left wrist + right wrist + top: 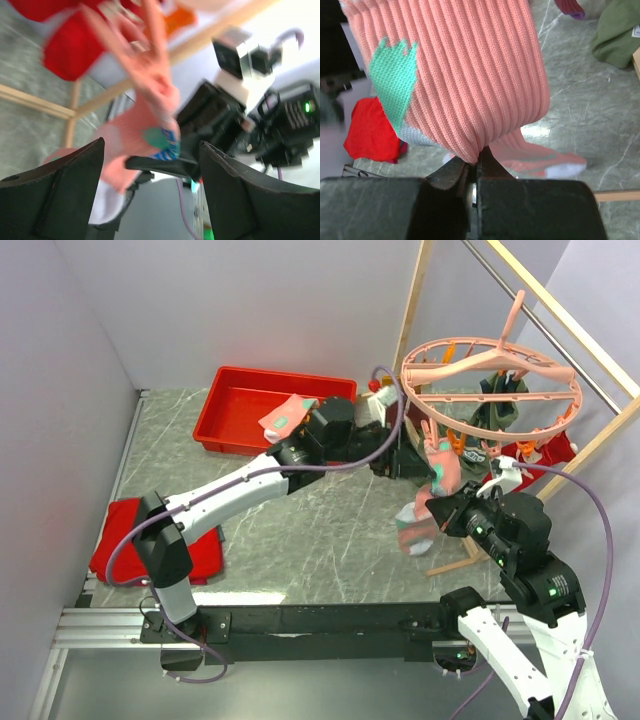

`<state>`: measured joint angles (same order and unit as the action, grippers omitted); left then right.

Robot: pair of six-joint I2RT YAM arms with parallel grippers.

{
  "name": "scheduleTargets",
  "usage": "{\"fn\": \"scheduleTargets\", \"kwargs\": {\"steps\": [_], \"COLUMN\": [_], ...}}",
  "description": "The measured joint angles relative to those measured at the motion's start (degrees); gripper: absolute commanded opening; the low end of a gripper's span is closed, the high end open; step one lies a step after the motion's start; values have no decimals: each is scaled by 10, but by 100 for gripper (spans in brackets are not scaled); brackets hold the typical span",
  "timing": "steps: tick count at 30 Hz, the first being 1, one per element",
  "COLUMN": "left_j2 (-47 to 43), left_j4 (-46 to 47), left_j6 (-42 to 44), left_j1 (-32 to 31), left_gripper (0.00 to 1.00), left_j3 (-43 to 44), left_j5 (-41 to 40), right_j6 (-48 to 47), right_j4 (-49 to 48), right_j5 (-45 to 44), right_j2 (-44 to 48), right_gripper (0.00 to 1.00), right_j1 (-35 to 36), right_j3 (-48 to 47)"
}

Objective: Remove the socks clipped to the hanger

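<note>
Pink ribbed knit first: pinching the pink sock (465,75) at its lower fold with the right gripper (477,170), pressing the black fingers together on the fabric with no gap showing. Holding the left gripper (150,150) spread wide and gripping nothing, framing a blurred pink clip (150,65) and the same sock's mint patch between its two dark fingers. Reaching in from the left over the marble table (330,550) in the top view, facing the right gripper across the sock. Finding that sock hanging just under the near rim of the hanger (412,368), below the clip; not telling, through the blur, whether the clip is biting it. Seeing past the right fingers a pink piece (540,160) with a white toe, low over the marble; same sock or another, not clear. Seeing an olive green cloth lying on the table under the ring. Finding a second pink sock (283,418) lying in the red tray (240,405) at the back left, a red cloth (110,550) lying at the near left edge, and a wooden rail (600,436) standing just beside the hanger on the right.
</note>
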<state>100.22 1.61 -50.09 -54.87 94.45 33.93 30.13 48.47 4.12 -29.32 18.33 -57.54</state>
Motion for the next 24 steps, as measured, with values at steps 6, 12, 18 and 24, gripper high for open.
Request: {"fn": "scheduleTargets", "kwargs": {"steps": [6,12,18,24], "left_j2": [-3,8,36,68], "left_j4": [-32,-43,-34,-49], "left_j6": [-7,-20,-37,-46], "left_j1": [33,37,35,35], "left_gripper": [78,77,74,70], "left_j3": [26,109,144,154], "left_j5": [-49,-80,-85,-90], "right_j6": [0,0,-1,-2], "right_j4": [5,6,9,9], "right_j5": [12,20,27,29], "right_j2": [-1,-2,-4,-4], "right_gripper": [0,0,0,0], "right_j1": [0,0,0,0], "right_j3": [0,0,0,0]}}
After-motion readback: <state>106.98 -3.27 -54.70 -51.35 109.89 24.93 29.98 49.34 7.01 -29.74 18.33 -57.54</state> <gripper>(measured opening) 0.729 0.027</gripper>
